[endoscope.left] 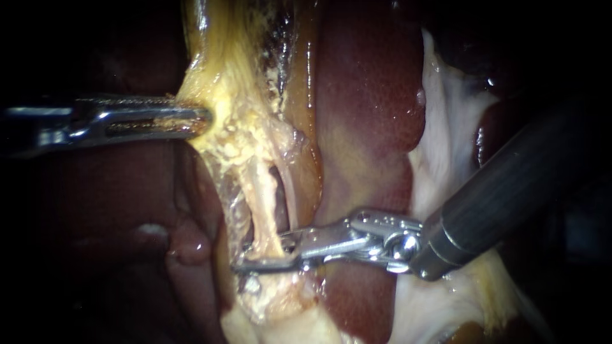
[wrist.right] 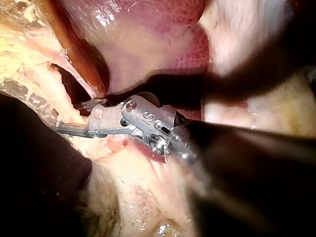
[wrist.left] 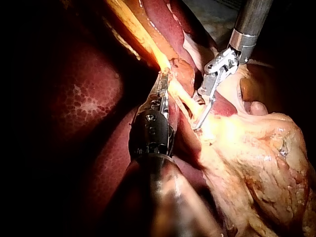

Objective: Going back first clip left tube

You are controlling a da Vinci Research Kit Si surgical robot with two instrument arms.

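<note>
The pale yellow left tube (endoscope.left: 263, 213) runs down from the yellow fatty tissue (endoscope.left: 236, 95), with a thinner tube (endoscope.left: 291, 194) just to its right and a dark gap between them. My right instrument (endoscope.left: 268, 253) reaches in from the right, its jaws open astride the left tube low down. One jaw crosses in front of the tube and the other lies behind it. I cannot make out a clip on the tube. My left instrument (endoscope.left: 197, 121) is shut on the edge of the yellow tissue and holds it leftward. The left wrist view shows both instruments (wrist.left: 163, 86) (wrist.left: 202, 111).
Dark red liver (endoscope.left: 370, 95) lies right of the tubes, with white filmy tissue (endoscope.left: 446, 114) beyond it. The right instrument's thick shaft (endoscope.left: 510, 185) crosses that white tissue. A small reddish lobe (endoscope.left: 188, 245) bulges left of the tube's base.
</note>
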